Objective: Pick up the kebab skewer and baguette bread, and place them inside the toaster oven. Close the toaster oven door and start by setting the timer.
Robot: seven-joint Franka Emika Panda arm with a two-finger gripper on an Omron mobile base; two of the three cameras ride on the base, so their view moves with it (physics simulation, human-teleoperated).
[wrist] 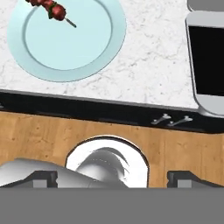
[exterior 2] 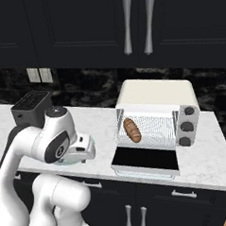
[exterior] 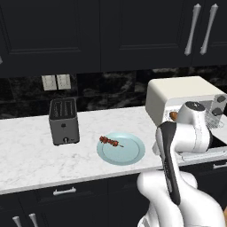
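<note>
- The desk is a long white marble top under dark cabinets, with plenty of bare stone left of the slot toaster and between the plate and the oven.
- The toaster oven sits at the right end of the desk, cream box, three knobs down its right side. The right base view looks straight into it; in the left base view the arm covers most of the front.
- The toaster oven door is dropped flat open, dark glass facing up, and its front edge hangs out past the desk edge. The hand view catches it too, as a dark panel with a pale frame at the right side.
- The slot toaster is dark grey and stands well left of the plate, back toward the wall.
- The plate is pale blue and round, near the front edge of the desk between the slot toaster and the oven. In the right base view the arm hides nearly all of it.
- The baguette bread is lying on the wire rack inside the oven, on the left side, angled a bit. From the left base view just an orange end peeks out beside the arm.
- The kebab skewer lies on the plate, toward its left rear part, bare stick end pointing to the middle.
- The pincer has its two dark tips spread wide apart, nothing between them, hanging out over the wood floor just in front of the desk edge, clear of plate and door.
</note>
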